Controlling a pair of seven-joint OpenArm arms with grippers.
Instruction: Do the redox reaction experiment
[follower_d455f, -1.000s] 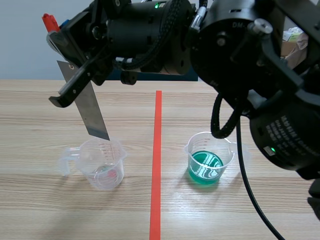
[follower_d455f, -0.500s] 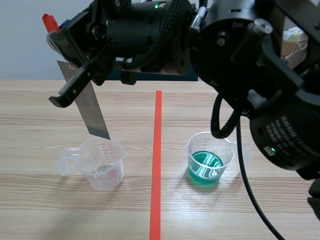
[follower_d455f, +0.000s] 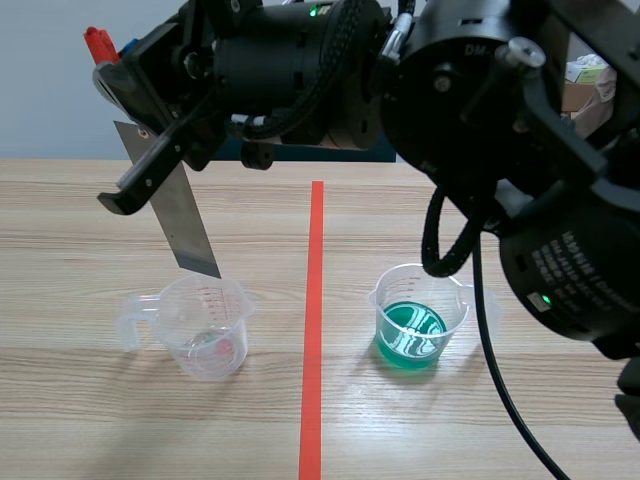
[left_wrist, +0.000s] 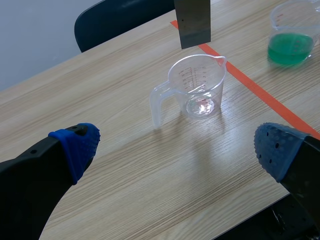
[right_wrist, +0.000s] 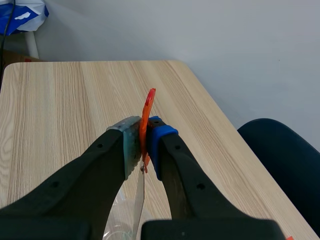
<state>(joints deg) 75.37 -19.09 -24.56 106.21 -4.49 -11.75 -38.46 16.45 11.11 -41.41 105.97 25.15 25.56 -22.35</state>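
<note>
The wooden surface (follower_d455f: 80, 400) lay well below both arms, split by a tape line. The right arm stood across the top of the scene, reaching past the middle, so its end effector (right_wrist: 144, 145) hung above the far side of the line. The left end effector (left_wrist: 177, 147) hovered with its blue-padded fingers (left_wrist: 75, 145) spread wide and gripping nothing, probably parked clear so the wrist camera could watch.

Ahead of and below the left end effector stood the clear measuring cup (left_wrist: 197, 87), upright, apparently holding little or nothing. The cup of green liquid (follower_d455f: 415, 320) sat well apart from both end effectors, beyond the line.

The right end effector was pressed together on the metal strip (follower_d455f: 185, 225), pinching it at its top where an orange-red tab (right_wrist: 148, 107) stuck up between the pads. The strip hung tilted beneath the fingers, its lower edge just above the clear cup's rim, not inside. Held by the top, its bare length stayed free for dipping. Judging by the task, the green solution looked like its proper bath.
</note>
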